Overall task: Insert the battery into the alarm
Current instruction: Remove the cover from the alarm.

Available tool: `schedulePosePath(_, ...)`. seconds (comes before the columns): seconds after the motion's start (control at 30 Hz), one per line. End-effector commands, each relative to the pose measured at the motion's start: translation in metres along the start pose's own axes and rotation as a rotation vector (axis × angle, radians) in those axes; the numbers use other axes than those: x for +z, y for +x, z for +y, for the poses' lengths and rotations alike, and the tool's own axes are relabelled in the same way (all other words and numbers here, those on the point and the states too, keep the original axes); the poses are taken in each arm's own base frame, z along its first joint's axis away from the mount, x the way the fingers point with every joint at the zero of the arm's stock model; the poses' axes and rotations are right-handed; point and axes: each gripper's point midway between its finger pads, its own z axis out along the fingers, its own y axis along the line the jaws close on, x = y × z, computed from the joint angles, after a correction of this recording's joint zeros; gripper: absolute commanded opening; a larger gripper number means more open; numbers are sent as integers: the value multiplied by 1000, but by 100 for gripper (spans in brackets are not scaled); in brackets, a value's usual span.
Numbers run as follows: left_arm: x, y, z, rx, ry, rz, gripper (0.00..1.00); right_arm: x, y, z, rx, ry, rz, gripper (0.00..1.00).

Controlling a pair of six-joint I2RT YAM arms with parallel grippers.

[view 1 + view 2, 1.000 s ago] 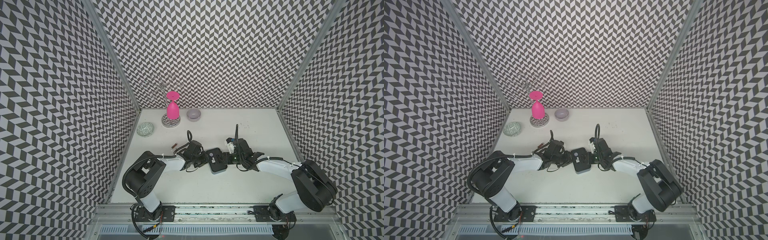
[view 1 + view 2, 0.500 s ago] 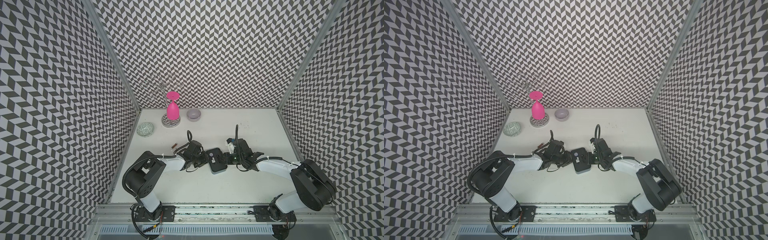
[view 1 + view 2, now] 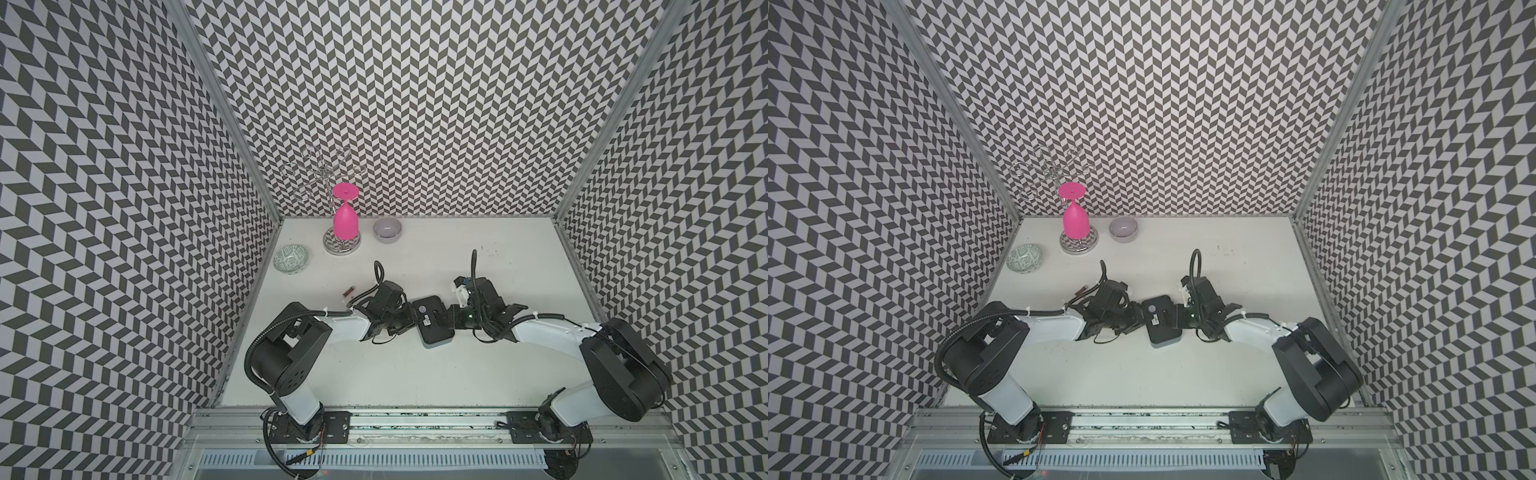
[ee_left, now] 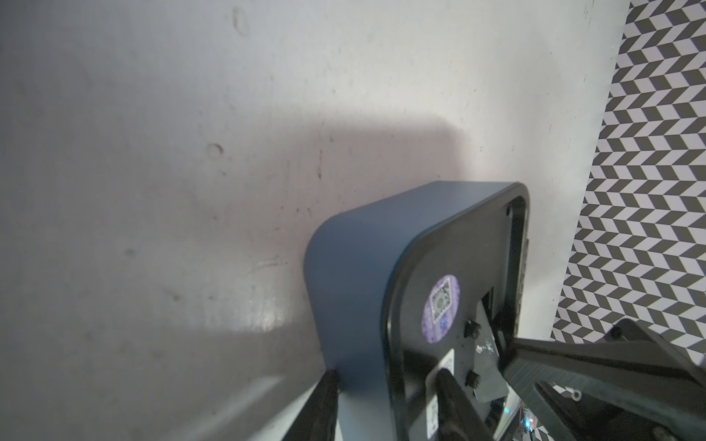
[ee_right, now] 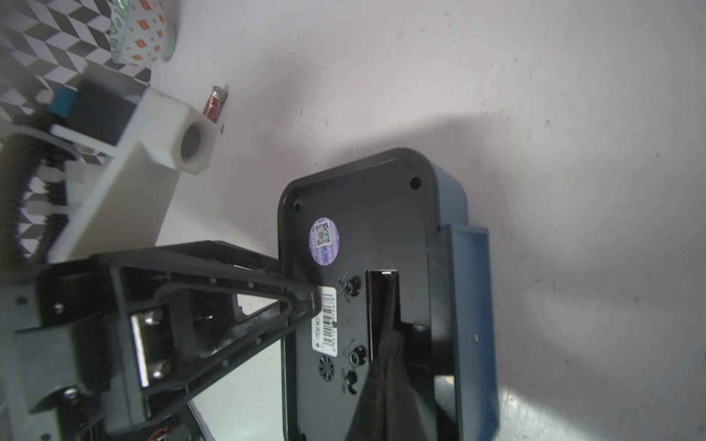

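Mid-desk, the alarm (image 3: 432, 328) lies back upward.
Left gripper (image 4: 386, 378) clamps it steady; right gripper (image 5: 382, 298), clenched, pokes its slot; battery (image 3: 348, 291) lies apart.

Near the middle of the frame the alarm (image 3: 1160, 328) lies on the white desk (image 3: 1142, 374) with its black back and small white label facing up. The left hand (image 3: 1139, 316) meets its left edge and the right hand (image 3: 1178, 319) its right edge; their jaws are too small to read here. The battery (image 3: 1082, 289) lies on the desk left of the alarm, just above the left arm's wrist and apart from both hands. At the upper left of the desk a pink glass (image 3: 1074, 220) hangs upside down from a wire rack (image 3: 1054, 170), with a grey bowl (image 3: 1123, 228) to its right and a patterned bowl (image 3: 1025, 258) lower left.
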Motion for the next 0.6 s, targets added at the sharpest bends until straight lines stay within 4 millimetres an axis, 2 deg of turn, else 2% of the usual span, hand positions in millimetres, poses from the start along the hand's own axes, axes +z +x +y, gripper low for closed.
schedulePosePath(0.0, 5, 9, 23, -14, -73, 27, 42, -4, -9, 8, -10, -11, -38, 0)
schedulePosePath(0.43, 5, 7, 23, -12, -72, 24, 42, -19, -25, 15, -26, -18, -122, 0)
schedulePosePath(0.5, 5, 7, 24, -13, -72, 24, 42, -16, -26, 14, -30, -11, -119, 23)
schedulePosePath(0.53, 5, 7, 24, -13, -73, 24, 42, -14, -26, 13, -32, -4, -108, 29)
schedulePosePath(0.57, 5, 7, 24, -13, -73, 24, 42, -11, -26, 12, -33, 2, -99, 31)
